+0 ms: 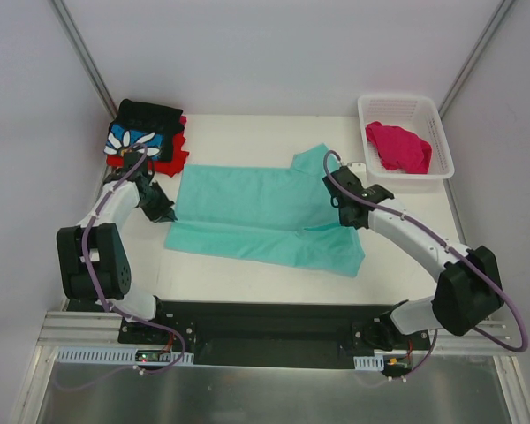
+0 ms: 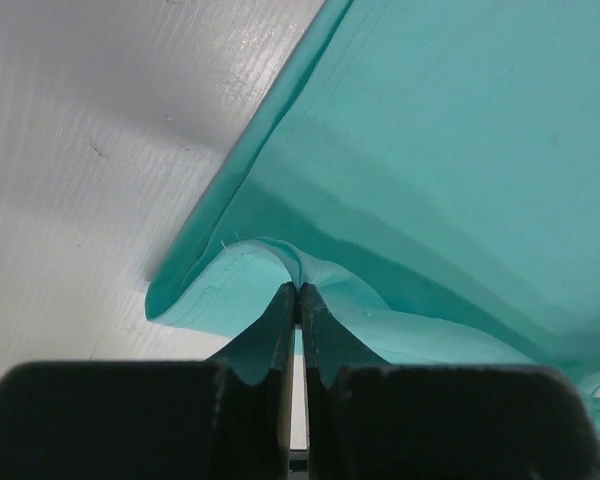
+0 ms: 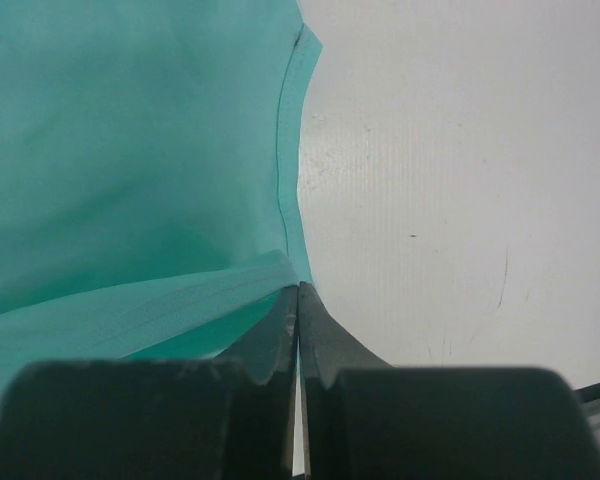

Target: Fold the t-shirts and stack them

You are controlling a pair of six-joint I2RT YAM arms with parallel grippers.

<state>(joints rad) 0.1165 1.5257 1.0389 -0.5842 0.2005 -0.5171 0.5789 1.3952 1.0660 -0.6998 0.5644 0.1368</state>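
A mint-teal t-shirt [image 1: 261, 212] lies spread across the middle of the table, folded lengthwise. My left gripper [image 1: 165, 212] is shut on its left edge; the left wrist view shows the teal cloth [image 2: 430, 180] pinched between the fingertips [image 2: 298, 290]. At the shirt's right edge my right gripper [image 1: 343, 212] is shut on the cloth [image 3: 130, 180], which sits caught at the tips [image 3: 298, 288]. A black t-shirt with a white daisy on blue [image 1: 141, 132] rests on a red t-shirt [image 1: 175, 157] at the back left. A magenta-pink t-shirt [image 1: 399, 147] lies crumpled in the basket.
A white lattice basket [image 1: 442, 132] stands at the back right corner. Grey walls close in the table on the left, back and right. The arms' bases sit on a black rail [image 1: 265, 331] at the near edge.
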